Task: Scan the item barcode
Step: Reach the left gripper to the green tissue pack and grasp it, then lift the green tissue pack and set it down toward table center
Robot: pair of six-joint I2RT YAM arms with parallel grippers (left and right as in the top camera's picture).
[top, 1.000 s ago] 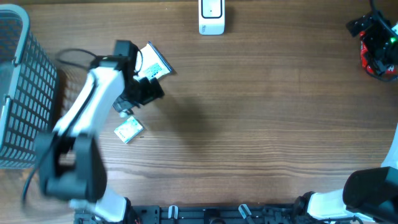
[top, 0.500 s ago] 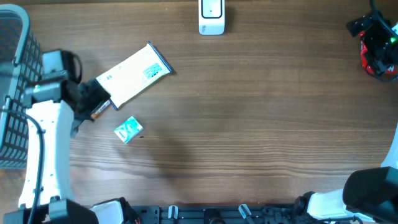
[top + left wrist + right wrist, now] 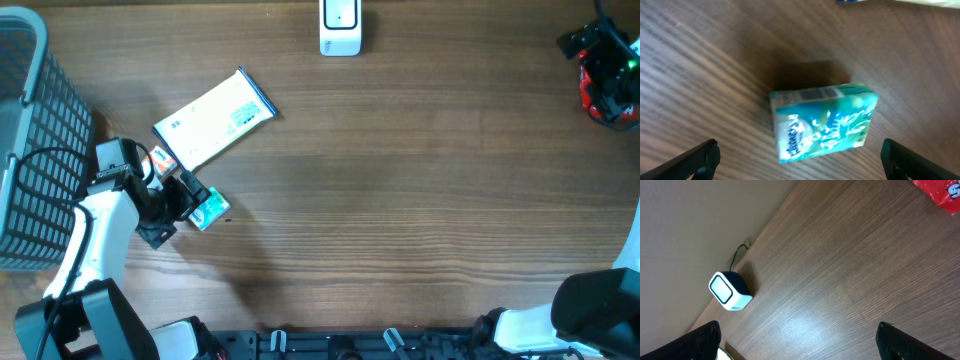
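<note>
Wooden table holds the teal box at the near left, between the wide-spread jaws of the left gripper, not pinched. Closing off-centre could spin the box and cover its barcode.

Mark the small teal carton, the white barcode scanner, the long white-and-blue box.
small teal carton (image 3: 827, 125), left wrist view, printed top face.
white barcode scanner (image 3: 340, 27), overhead view, middle of body.
long white-and-blue box (image 3: 213, 120), overhead view, centre of top face.

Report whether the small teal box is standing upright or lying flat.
Lying flat: the teal box rests on a broad face on the table, printed front up.
</note>
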